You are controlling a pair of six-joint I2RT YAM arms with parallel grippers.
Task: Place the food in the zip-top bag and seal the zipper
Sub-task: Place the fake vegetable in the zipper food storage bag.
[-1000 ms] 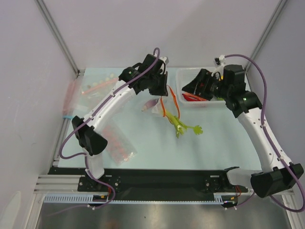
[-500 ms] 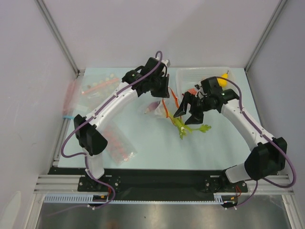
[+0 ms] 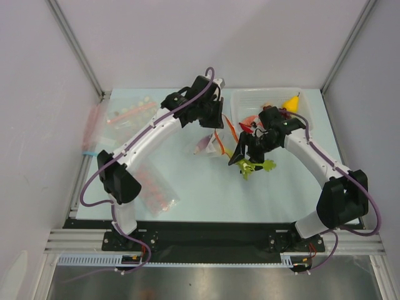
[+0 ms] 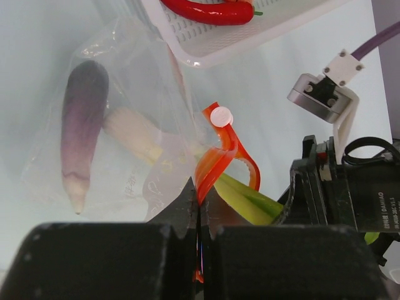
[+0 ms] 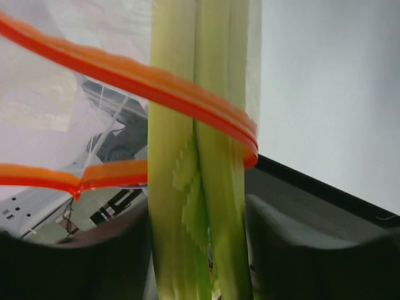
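The clear zip-top bag (image 3: 205, 144) lies mid-table with its mouth lifted. My left gripper (image 4: 200, 203) is shut on its red-orange zipper (image 4: 215, 156), also visible from above (image 3: 211, 120). Inside the bag (image 4: 134, 87) lie a long purple tapered item (image 4: 83, 125) and the celery's white end (image 4: 131, 128). The green celery stalk (image 5: 197, 156) passes through the zipper loop (image 5: 125, 75). My right gripper (image 5: 199, 250) is closing around the stalk just outside the mouth. From above, it (image 3: 245, 152) sits over the celery (image 3: 259, 165). No grapes are in view.
A white tray (image 3: 250, 99) at the back right holds a yellow fruit (image 3: 290, 102) and a red chili (image 4: 209, 10). Dotted clear bags (image 3: 156, 190) lie near left and far left (image 3: 128, 112). A bag with a blue strip (image 3: 90, 134) lies by the left wall.
My right gripper has come from the tray down to the celery beside the bag mouth. The celery's green tips have shifted slightly right. My left gripper has kept holding the zipper.
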